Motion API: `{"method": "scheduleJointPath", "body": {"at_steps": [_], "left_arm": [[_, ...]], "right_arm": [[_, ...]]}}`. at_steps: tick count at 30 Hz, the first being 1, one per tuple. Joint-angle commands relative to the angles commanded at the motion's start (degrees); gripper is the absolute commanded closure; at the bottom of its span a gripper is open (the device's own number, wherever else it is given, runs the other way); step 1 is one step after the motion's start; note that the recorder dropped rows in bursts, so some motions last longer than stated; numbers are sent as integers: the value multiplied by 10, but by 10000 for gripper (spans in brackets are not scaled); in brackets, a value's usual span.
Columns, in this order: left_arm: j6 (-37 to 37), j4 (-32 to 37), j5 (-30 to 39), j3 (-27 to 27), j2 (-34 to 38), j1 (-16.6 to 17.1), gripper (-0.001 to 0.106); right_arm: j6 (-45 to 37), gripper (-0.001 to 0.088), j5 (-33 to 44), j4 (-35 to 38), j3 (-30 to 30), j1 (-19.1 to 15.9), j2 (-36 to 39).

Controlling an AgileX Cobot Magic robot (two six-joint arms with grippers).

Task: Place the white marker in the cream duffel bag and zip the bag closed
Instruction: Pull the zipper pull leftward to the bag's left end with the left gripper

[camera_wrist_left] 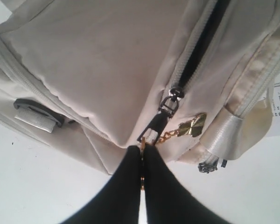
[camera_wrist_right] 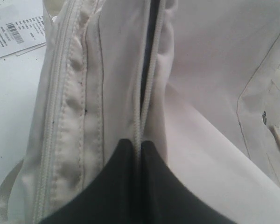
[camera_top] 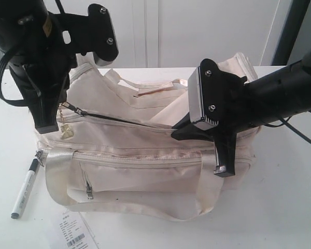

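The cream duffel bag [camera_top: 145,145] lies in the middle of the white table, its top zipper showing a thin dark gap [camera_top: 119,120]. My left gripper [camera_top: 58,106] [camera_wrist_left: 142,148] is shut on the black zipper pull [camera_wrist_left: 156,126] and its gold chain at the bag's left end, beside a gold clover charm [camera_wrist_left: 191,125]. On the right, my right gripper [camera_top: 174,136] [camera_wrist_right: 139,142] is shut on the zipper edge of the bag [camera_wrist_right: 107,70], where the dark gap ends. The white marker [camera_top: 25,188] lies on the table left of the bag, apart from both grippers.
A white paper tag with a barcode [camera_top: 75,233] [camera_wrist_right: 16,28] lies on the table in front of the bag. The looped strap handle [camera_top: 57,176] hangs over the bag's front. A black buckle [camera_wrist_left: 37,109] sits at the bag's end.
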Motion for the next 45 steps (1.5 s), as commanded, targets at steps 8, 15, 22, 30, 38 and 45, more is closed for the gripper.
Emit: {"method": "scheduleJointPath", "body": {"at_steps": [8, 15, 22, 30, 38, 45], "left_arm": [[0, 8, 0, 0, 0, 0, 1053], [0, 40, 0, 0, -7, 0, 1053], [0, 41, 0, 0, -17, 0, 1053], [0, 38, 0, 0, -19, 31, 1053], [0, 16, 0, 0, -19, 41, 1053], [0, 22, 0, 0, -19, 41, 1053]], "right_arm": [[3, 868, -1, 0, 0, 0, 0], [4, 868, -2, 0, 0, 0, 0], [4, 868, -2, 0, 0, 0, 0], [13, 868, -2, -3, 0, 0, 0], [15, 868, -13, -3, 0, 0, 0], [15, 868, -15, -3, 0, 0, 0]]}}
